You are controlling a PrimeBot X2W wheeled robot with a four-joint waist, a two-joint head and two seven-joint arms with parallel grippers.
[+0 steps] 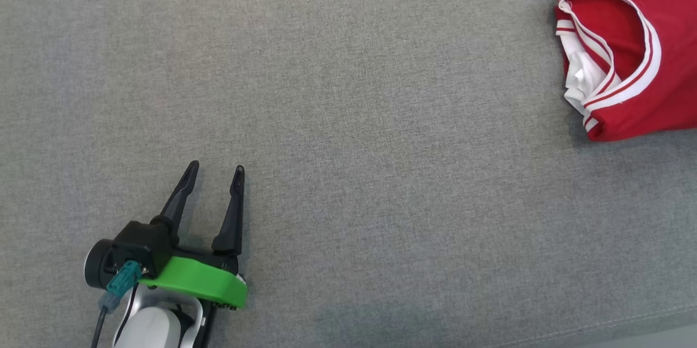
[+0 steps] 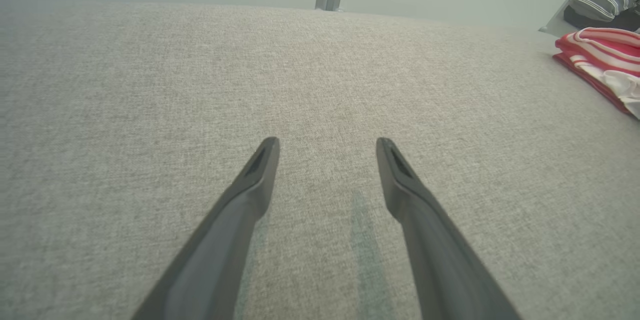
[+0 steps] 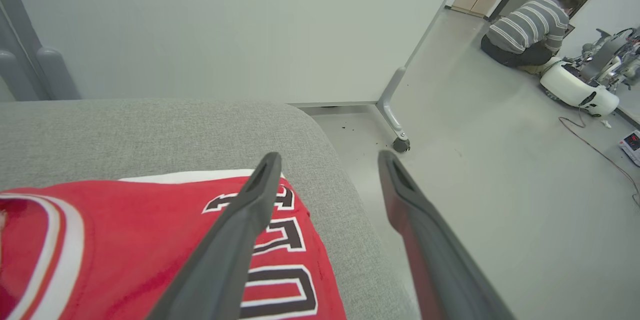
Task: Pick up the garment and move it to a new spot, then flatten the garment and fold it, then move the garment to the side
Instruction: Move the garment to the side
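Grey fabric covers the bench [image 1: 348, 119] across my head view. Upper right of my right wrist view, a person [image 3: 530, 27] in a striped top crouches on the pale floor [image 3: 500, 220] beside a white machine [image 3: 575, 88]; a wheeled partition foot [image 3: 400, 143] stands mid-frame.

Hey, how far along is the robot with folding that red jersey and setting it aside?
Nearly done, by the look of it: the red jersey lies folded in a compact bundle at the right side of the grey fabric surface. In hand: nothing. The right gripper is open above the jersey, and the left gripper is open over bare fabric. Left: probably some more handling of the jersey with the right gripper.
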